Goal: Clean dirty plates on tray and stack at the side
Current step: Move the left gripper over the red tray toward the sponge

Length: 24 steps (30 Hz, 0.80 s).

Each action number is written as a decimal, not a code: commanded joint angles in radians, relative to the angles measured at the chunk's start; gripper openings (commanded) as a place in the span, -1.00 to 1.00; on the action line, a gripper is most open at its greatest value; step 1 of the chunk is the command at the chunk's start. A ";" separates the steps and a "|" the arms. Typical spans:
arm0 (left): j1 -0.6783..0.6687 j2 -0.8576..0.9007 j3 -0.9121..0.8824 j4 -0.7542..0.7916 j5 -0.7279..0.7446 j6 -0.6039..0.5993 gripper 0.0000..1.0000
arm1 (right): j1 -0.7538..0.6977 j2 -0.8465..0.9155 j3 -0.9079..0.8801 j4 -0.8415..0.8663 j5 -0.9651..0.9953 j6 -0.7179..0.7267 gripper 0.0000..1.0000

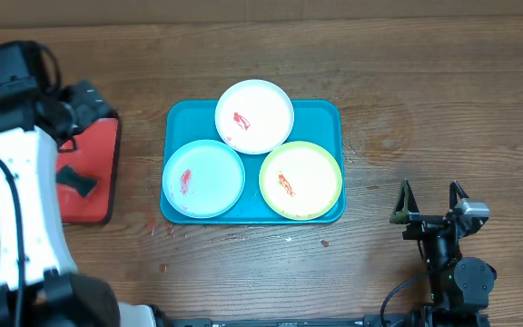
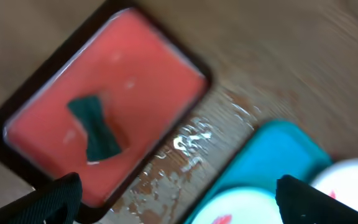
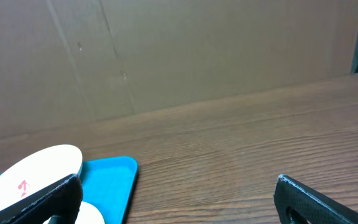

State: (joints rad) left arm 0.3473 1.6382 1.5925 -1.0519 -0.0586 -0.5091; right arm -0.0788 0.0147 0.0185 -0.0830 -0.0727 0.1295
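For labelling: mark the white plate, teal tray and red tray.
white plate [image 1: 263, 113]: overhead, bare centre.
teal tray [image 1: 323, 118]: overhead, top-right corner floor.
red tray [image 1: 103, 154]: overhead, red floor.

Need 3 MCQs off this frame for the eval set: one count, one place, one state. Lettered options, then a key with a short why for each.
1. How many plates sit on the teal tray?
A. two
B. three
C. four

2. Where does the dark green piece lie?
A. on the red tray
B. on the teal tray
C. on one of the plates

3. The right claw is:
A. shut on a plate
B. open and empty
C. shut on nothing

Key:
1 B, the overhead view shows three inside the rim.
2 A, both the overhead and left wrist views show it on the red surface.
3 B, its jaws stand wide apart with nothing between them, off to the side of the teal tray.
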 commanded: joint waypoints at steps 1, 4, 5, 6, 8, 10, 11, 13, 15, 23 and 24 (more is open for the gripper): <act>0.072 0.081 0.020 0.001 -0.018 -0.251 1.00 | -0.005 -0.010 -0.010 0.005 0.008 -0.006 1.00; 0.099 0.150 0.020 0.010 -0.019 -0.254 1.00 | -0.005 -0.010 -0.010 0.004 0.008 -0.006 1.00; 0.104 0.173 0.020 0.010 -0.019 -0.254 1.00 | -0.005 -0.010 -0.010 0.004 0.008 -0.006 1.00; 0.106 0.195 0.020 0.009 -0.019 -0.254 1.00 | -0.005 -0.010 -0.010 0.004 0.008 -0.006 1.00; 0.107 0.240 0.020 0.005 -0.018 -0.254 1.00 | -0.005 -0.010 -0.010 0.005 0.008 -0.006 1.00; 0.107 0.279 0.020 -0.002 -0.016 -0.254 1.00 | -0.005 -0.010 -0.010 0.004 0.008 -0.006 1.00; 0.107 0.296 0.020 -0.003 -0.027 -0.253 1.00 | -0.005 -0.010 -0.010 0.004 0.008 -0.006 1.00; 0.107 0.330 0.020 -0.002 -0.087 -0.254 1.00 | -0.005 -0.010 -0.010 0.005 0.008 -0.006 1.00; 0.111 0.355 0.020 0.010 -0.150 -0.254 0.98 | -0.005 -0.010 -0.010 0.005 0.008 -0.006 1.00; 0.163 0.424 0.019 0.037 -0.156 -0.179 0.75 | -0.005 -0.010 -0.010 0.005 0.008 -0.006 1.00; 0.168 0.431 0.019 0.040 -0.148 -0.154 0.66 | -0.005 -0.010 -0.010 0.005 0.008 -0.006 1.00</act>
State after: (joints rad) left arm 0.4961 2.0365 1.5925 -1.0195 -0.1844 -0.7219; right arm -0.0788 0.0147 0.0185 -0.0826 -0.0731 0.1295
